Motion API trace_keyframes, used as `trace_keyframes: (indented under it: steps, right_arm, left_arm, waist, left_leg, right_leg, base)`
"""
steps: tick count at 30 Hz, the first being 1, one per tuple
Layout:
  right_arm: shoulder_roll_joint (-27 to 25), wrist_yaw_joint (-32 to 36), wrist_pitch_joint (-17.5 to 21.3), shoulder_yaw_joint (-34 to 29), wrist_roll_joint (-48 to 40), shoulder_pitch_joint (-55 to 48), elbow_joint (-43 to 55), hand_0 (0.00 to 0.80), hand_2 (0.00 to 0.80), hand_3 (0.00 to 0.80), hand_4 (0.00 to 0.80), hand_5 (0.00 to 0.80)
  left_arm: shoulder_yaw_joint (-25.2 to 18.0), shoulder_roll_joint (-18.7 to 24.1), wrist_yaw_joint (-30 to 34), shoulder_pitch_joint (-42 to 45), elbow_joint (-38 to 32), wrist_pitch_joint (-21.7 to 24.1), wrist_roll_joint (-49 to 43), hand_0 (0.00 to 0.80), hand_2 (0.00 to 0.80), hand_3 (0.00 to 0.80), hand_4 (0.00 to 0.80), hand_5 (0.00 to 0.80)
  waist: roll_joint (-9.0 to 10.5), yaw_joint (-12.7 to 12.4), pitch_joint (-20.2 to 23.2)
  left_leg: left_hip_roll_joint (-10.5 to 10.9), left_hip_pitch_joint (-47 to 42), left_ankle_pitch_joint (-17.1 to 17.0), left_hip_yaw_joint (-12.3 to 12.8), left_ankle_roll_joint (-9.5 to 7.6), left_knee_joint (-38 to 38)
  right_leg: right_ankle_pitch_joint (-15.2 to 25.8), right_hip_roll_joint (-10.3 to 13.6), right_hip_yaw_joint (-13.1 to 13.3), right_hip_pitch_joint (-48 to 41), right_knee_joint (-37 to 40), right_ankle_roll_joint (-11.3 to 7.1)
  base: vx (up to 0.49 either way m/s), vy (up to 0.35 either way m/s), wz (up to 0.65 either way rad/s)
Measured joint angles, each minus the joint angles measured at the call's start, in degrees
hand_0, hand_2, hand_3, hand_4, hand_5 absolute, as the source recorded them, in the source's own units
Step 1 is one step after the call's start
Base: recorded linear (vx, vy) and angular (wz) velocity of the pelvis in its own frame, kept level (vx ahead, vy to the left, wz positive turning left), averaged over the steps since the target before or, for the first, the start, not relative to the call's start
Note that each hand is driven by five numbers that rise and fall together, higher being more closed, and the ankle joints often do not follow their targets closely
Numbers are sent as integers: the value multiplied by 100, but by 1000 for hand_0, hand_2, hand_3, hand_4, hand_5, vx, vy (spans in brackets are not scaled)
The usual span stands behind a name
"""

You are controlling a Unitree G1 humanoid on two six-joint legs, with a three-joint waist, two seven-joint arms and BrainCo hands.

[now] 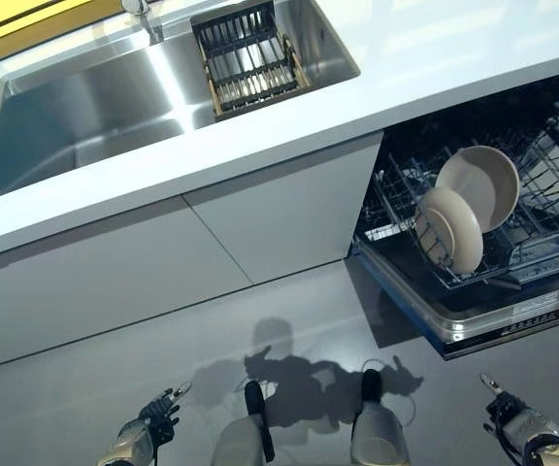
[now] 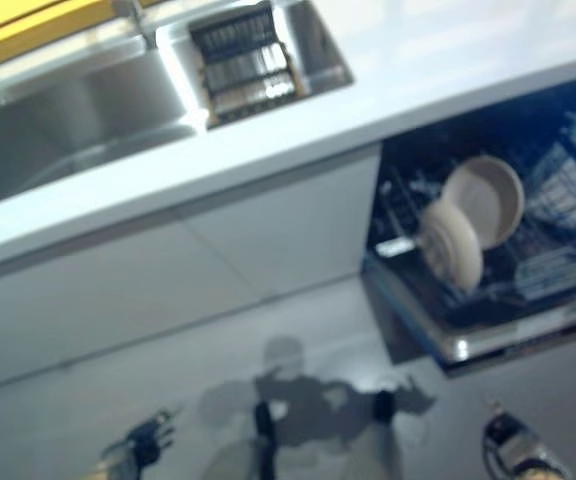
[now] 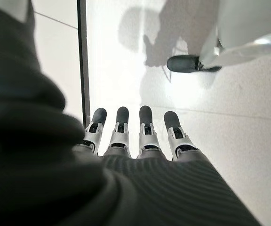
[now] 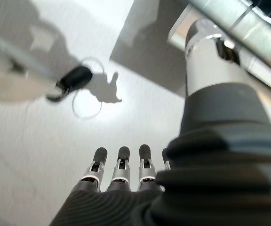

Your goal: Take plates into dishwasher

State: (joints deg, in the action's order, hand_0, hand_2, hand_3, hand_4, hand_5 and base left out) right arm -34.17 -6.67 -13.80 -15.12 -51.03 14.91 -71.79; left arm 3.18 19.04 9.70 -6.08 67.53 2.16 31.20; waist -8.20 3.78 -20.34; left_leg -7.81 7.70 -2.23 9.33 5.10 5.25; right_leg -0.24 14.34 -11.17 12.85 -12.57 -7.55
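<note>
Two beige plates stand upright in the lower rack (image 1: 551, 254) of the open dishwasher at the right: a nearer one (image 1: 448, 230) and a bowl-like one (image 1: 478, 184) behind it. They also show in the right eye view (image 2: 451, 243). My left hand (image 1: 147, 434) hangs low at the bottom left over the floor, fingers straight and empty, as its wrist view (image 3: 135, 134) shows. My right hand (image 1: 514, 419) hangs low at the bottom right, fingers straight and empty in its wrist view (image 4: 121, 169). Both hands are well away from the plates.
A white counter (image 1: 435, 68) holds a steel sink (image 1: 85, 116) with a dark drying rack (image 1: 248, 58) in it. White cabinet fronts (image 1: 212, 243) stand below. The dishwasher's open door (image 1: 512, 320) juts out over the grey floor (image 1: 309, 311).
</note>
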Motion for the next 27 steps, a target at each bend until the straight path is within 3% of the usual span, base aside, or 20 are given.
trace_keyframes:
  steps: [3, 8, 14, 17, 18, 19, 20, 22, 25, 27]
  right_arm:
    - [-56, 114, 5, 0, -720, 438, -8, 0, 0, 0, 0, 0]
    - [-205, 307, -15, -1, -2344, 764, -12, 0, 0, 0, 0, 0]
    - [-339, 896, -3, -1, -3763, 955, 155, 0, 0, 0, 0, 0]
    - [-385, 1240, -47, 134, -3829, 1174, 171, 0, 0, 0, 0, 0]
    - [-484, 1325, -88, 380, -3773, 1253, 192, 0, 0, 0, 0, 0]
    - [-530, 1375, -114, 493, -3715, 1259, 238, 0, 0, 0, 0, 0]
    - [-626, 1382, -115, 727, -3605, 1305, 311, 0, 0, 0, 0, 0]
    - [-732, 1422, -186, 895, -3604, 1397, 320, 0, 0, 0, 0, 0]
    - [-734, 1437, -260, 1130, -3603, 1450, 456, 0, 0, 0, 0, 0]
    - [-787, 1436, -290, 1183, -3603, 1511, 574, 0, 0, 0, 0, 0]
  left_arm:
    - [18, 1, 49, -84, -20, 90, 120, 0, 0, 0, 0, 0]
    - [34, -49, 50, -87, -107, 103, 228, 0, 0, 0, 0, 0]
    - [70, -272, -13, 37, -337, 96, 391, 0, 0, 0, 0, 0]
    - [196, -329, -20, 181, -414, 79, 404, 0, 0, 0, 0, 0]
    - [237, -342, -20, 225, -423, 41, 405, 0, 0, 0, 0, 0]
    - [236, -351, -19, 253, -425, 31, 408, 0, 0, 0, 0, 0]
    - [229, -367, -17, 282, -408, 1, 424, 0, 0, 0, 0, 0]
    - [225, -338, -20, 356, -607, -23, 458, 0, 0, 0, 0, 0]
    - [230, -343, -14, 465, -642, -186, 455, 0, 0, 0, 0, 0]
    - [224, -343, -13, 455, -661, -198, 453, 0, 0, 0, 0, 0]
  waist:
    - [4, -21, -251]
    - [-79, -21, -427]
    - [-320, -10, -507]
    - [-381, -10, -506]
    - [-387, -4, -505]
    - [-411, -15, -510]
    - [-449, -60, -504]
    - [-429, -144, -514]
    - [-419, -169, -517]
    - [-459, -193, -490]
  left_leg:
    - [12, 285, 247, -5, 143, 585]
    - [-1, 844, 535, -81, 184, 1465]
    - [-16, 1037, 671, -253, 212, 1824]
    - [30, 1022, 706, -352, 171, 1862]
    - [115, 1129, 916, -342, -144, 2365]
    - [154, 1128, 1057, -347, -115, 2487]
    - [150, 1133, 1118, -468, 31, 2453]
    - [181, 1192, 1113, -522, 43, 2444]
    - [194, 1177, 1238, -516, -2, 3010]
    - [210, 1182, 1349, -624, 47, 2845]
  right_leg:
    - [-471, 166, 174, 525, -1022, 59]
    - [-939, 296, 405, 1245, -2157, 190]
    - [-1094, 309, 478, 1456, -2684, 280]
    - [-1082, 327, 485, 1512, -2723, 357]
    - [-1057, 413, 461, 1566, -2811, 398]
    - [-1057, 412, 444, 1574, -2868, 399]
    - [-1058, 379, 457, 1578, -3026, 406]
    - [-1362, 344, 414, 1592, -3239, 551]
    - [-1329, 389, 138, 1516, -3248, 664]
    - [-1323, 345, 64, 1515, -3248, 658]
  base:
    - [-97, 8, 3]
    - [-63, 45, 1]
    - [3, 67, -1]
    - [37, 89, -6]
    - [39, 56, -15]
    - [49, 46, -20]
    - [36, 2, -11]
    - [54, -14, 4]
    - [74, -10, -2]
    - [61, -8, 8]
